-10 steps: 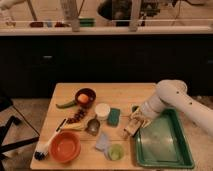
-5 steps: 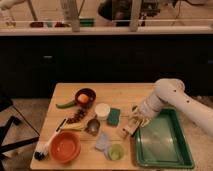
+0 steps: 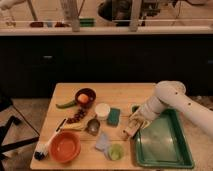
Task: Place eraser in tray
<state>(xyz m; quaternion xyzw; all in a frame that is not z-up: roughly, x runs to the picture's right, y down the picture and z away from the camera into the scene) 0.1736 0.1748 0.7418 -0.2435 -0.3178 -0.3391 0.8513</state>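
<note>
Now gripper (image 3: 133,125) tight round eraser (image 3: 128,133) (at tray (image 3: 164,145) L rim)

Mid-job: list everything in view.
Wooden table: 1, brown, centre.
Shallow plastic tray: 1, green, table's right.
Oblong eraser: 1, tan, tray's left rim.
Square pad: 1, green, left of tray.
Round cup: 1, white, beside pad.
Bowl holding fruit: 1, dark red, rear left.
Round bowl: 1, orange, front left.
Small cup: 1, green, front centre.
Cloth: 1, pale blue, beside small cup.
Smaller items: several, unclear, left half.
Gripper: 1, pale, by eraser.
Arm: 1, white, right.
</note>
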